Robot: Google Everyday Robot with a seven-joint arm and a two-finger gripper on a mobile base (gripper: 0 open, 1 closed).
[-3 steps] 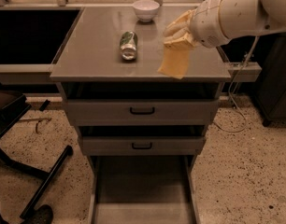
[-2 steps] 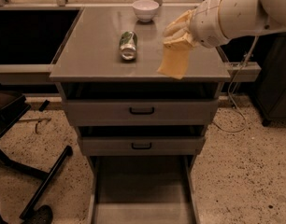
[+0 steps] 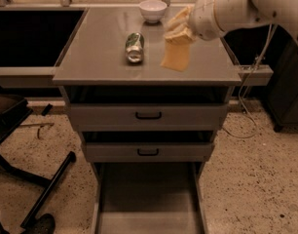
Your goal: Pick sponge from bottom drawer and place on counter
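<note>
My gripper (image 3: pixel 179 29) hangs from the white arm over the right half of the counter (image 3: pixel 98 52). It is shut on the top edge of the sponge (image 3: pixel 175 56), whose yellow foam side faces the camera. The sponge hangs tilted just above the counter, to the right of the can; I cannot tell whether its lower edge touches the surface. The bottom drawer (image 3: pixel 149 201) is pulled open below, and its grey floor is bare. The two drawers above it are nearly shut.
A green-and-silver can (image 3: pixel 134 47) lies on its side mid-counter. A white bowl (image 3: pixel 153 9) stands at the counter's back edge. A dark recessed bay (image 3: pixel 32 35) lies to the left. Black chair legs (image 3: pixel 39 194) are on the floor at left, and a cable (image 3: pixel 246 106) at right.
My gripper has carried the sponge a little left and farther back, from over the counter's front edge to over its surface. The can, bowl and drawers have not moved.
</note>
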